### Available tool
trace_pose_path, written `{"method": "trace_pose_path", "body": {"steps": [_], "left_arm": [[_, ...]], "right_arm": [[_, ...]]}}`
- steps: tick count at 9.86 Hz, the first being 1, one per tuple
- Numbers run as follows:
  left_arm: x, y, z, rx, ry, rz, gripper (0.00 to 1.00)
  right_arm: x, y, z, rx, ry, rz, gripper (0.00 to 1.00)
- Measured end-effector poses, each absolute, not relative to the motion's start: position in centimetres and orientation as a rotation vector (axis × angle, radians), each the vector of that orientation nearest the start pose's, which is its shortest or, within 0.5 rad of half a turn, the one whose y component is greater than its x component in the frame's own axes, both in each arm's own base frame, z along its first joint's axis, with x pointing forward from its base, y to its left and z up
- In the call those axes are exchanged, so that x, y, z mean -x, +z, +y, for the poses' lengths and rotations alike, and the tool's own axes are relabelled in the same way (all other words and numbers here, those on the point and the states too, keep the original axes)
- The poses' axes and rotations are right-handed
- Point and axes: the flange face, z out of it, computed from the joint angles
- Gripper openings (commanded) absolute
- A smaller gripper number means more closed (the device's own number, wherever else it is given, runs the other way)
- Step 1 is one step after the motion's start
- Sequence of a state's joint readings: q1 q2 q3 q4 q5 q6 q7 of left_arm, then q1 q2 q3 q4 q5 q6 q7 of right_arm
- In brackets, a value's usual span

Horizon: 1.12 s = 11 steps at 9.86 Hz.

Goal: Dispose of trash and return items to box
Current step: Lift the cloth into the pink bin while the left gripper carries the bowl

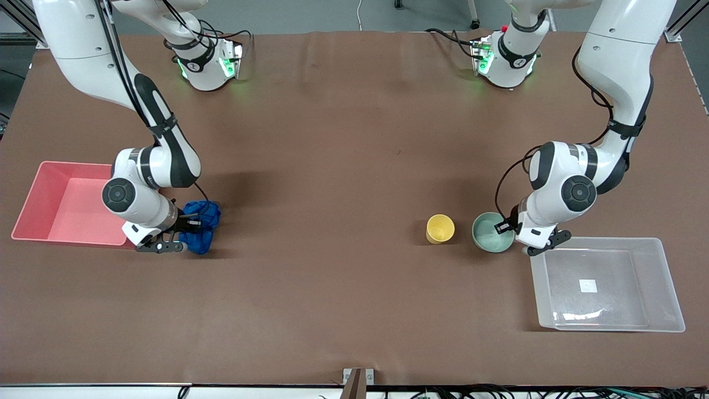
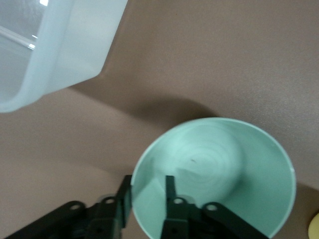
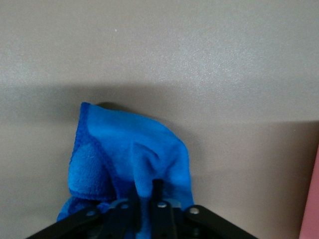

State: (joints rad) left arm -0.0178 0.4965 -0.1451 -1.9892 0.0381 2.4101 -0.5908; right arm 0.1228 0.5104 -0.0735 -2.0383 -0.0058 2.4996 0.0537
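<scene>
So apart from the stuff I'm actually moving, there's not much on my feed. The whole work surface is a brown table (image 1: 343, 166) with a matte top, a few faint creases running across it. At the right arm's end sits a pink bin (image 1: 41, 194), opaque, rectangular, open on top, nothing inside that I can see. Down at the edge nearest the front camera there's a small metal bracket (image 1: 358, 377), plus some cables (image 1: 498, 392) trailing along that edge.
</scene>
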Motion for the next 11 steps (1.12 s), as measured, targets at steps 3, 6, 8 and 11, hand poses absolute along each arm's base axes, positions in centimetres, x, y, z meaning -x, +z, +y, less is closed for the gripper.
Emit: {"method": "trace_pose_path", "body": {"steps": [3,6,8,11], "left_arm": [[-60.6,23.5,-10.0,3.109,0.044,-0.644,0.0],[-63.4,33.1,-9.5,3.112,-0.029,-0.614,0.0],[-66.0,40.0,-7.1,3.126,-0.099,-0.512,0.0],[-69.5,39.7,-0.4,3.096,-0.157,-0.276,0.0]], "right_arm": [[-60.0,23.2,2.6,3.181,0.108,0.003,0.01],[-60.9,36.1,-1.3,3.167,0.162,0.116,0.01],[-60.0,42.3,-6.0,3.154,0.152,0.135,0.01],[-57.5,44.9,-13.0,3.136,0.163,0.119,0.01]]}}
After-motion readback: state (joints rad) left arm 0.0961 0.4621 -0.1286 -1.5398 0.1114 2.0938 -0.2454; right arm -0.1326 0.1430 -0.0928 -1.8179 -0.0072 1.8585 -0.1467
